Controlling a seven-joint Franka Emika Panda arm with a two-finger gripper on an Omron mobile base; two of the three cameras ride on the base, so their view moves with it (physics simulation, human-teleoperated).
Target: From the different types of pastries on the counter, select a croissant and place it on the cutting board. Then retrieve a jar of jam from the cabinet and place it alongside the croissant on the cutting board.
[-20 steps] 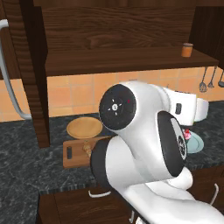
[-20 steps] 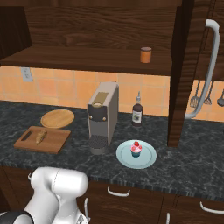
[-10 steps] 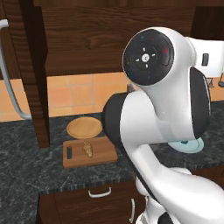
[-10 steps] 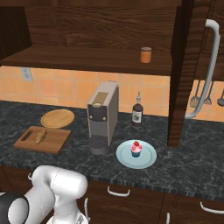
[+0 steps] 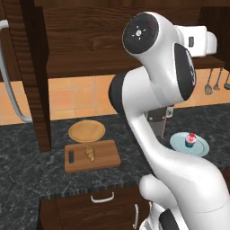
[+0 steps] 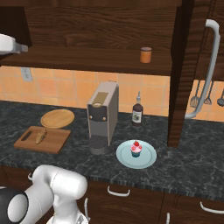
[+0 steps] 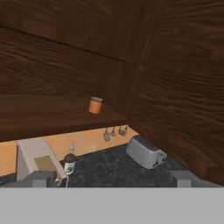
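Already the croissant (image 5: 90, 152) lies on the cutting board (image 5: 106, 156), just in front of the round wooden plate (image 5: 86, 130), so the first half of the task looks done and the jam step is in hand. The jar of jam (image 6: 145, 54) stands upright on the open cabinet shelf (image 6: 87, 58), above the coffee machine (image 6: 103, 118) and the dark bottle (image 6: 138, 110). In the hand view the gripper (image 7: 113, 179) is raised to about shelf height with its jaws spread wide and nothing between them, and the jar sits well ahead, slightly left of centre. Next, I judge, the hand must travel forward along the shelf, line its fingers either side of the jar, and close without tipping it.
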